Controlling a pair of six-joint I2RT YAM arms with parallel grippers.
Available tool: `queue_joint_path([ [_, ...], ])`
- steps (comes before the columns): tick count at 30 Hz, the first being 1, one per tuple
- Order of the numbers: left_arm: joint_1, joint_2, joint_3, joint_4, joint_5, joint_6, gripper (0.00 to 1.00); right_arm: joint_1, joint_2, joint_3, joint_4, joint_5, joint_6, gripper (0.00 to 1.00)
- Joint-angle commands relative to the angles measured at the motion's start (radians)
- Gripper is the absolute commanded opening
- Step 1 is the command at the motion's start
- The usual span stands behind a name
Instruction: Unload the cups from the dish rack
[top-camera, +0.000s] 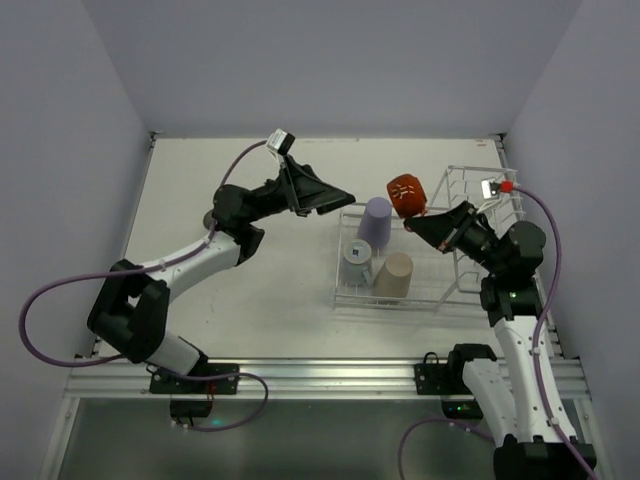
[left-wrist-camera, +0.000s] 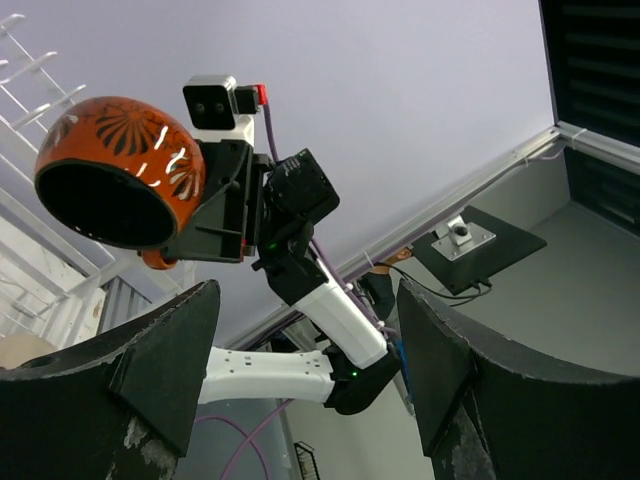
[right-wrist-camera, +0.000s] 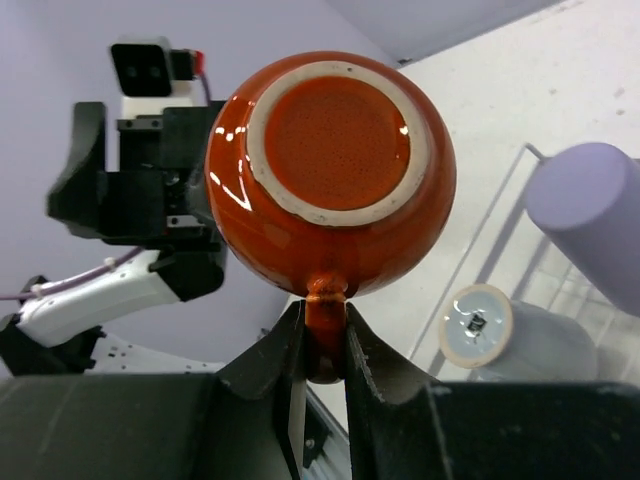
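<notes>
Your right hand (right-wrist-camera: 322, 352) is pinching the mug (right-wrist-camera: 335, 170) by its small handle (right-wrist-camera: 326, 300), with both fingers pressing on the handle's sides. The mug is hanging in the air just past the fingertips and is lying tipped on its side. Its unglazed foot ring is facing back toward the right wrist, and its dark mouth is facing your left hand (top-camera: 335, 198). That left hand is spread wide and carrying nothing, and it is pointing at the mug from the opposite side, near it but apart.

Below the right hand, the rack (top-camera: 470, 172) is sitting on the counter (top-camera: 230, 190). It is holding three cups that appear to be upside down: a lavender tumbler (top-camera: 377, 218), a blue-grey cup (top-camera: 357, 260) and a beige tumbler (top-camera: 393, 272).

The mug is shining like glazed ceramic, so you are probably handling something stiff, brittle, slick and fairly heavy for its size. All its weight is sitting beyond the pinch, so it is likely wanting to swivel around the handle.

If you are passing it over, the rim is looking like the best hold, with one finger inside the mouth and one on the outer wall. The round belly is probably too wide and too slippery to grip. Whichever hand is setting it down should be lowering it gently, because a knock could chip it.
</notes>
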Motion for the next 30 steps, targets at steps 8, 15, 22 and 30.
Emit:
queue_joint_path([
  [8,-0.073,0.064,-0.017,0.114,-0.094,-0.043,0.74,0.106,-0.024,0.000,0.309,-0.008,0.127,0.00],
  [15,-0.096,0.101,0.000,0.161,-0.129,-0.081,0.73,0.268,0.025,0.054,0.241,0.122,0.033,0.00],
  [22,-0.096,0.104,0.001,0.190,-0.152,-0.106,0.73,0.367,0.089,0.064,0.228,0.189,-0.011,0.00],
  [30,-0.097,0.107,-0.003,0.216,-0.180,-0.126,0.50,0.484,0.143,0.078,0.183,0.302,-0.093,0.00],
])
